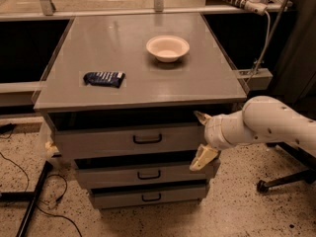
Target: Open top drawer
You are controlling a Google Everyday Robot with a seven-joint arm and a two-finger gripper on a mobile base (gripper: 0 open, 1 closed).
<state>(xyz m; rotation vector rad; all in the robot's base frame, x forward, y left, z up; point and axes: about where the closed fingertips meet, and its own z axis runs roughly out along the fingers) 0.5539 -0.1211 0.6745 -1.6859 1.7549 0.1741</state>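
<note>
Gripper [201,137]: fingers apart, one above the other, at right end of top drawer [98,143], bracketing front edge. Handle [147,139]: black bar, long axis level, left of gripper, near middle of drawer front, untouched. Judged next: leftward shift to handle, then outward pull.

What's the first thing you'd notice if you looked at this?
The big white arm at the right, its gripper open by the right end of the top drawer. Then the white bowl on the grey top, and a dark packet nearer the front left.
</note>
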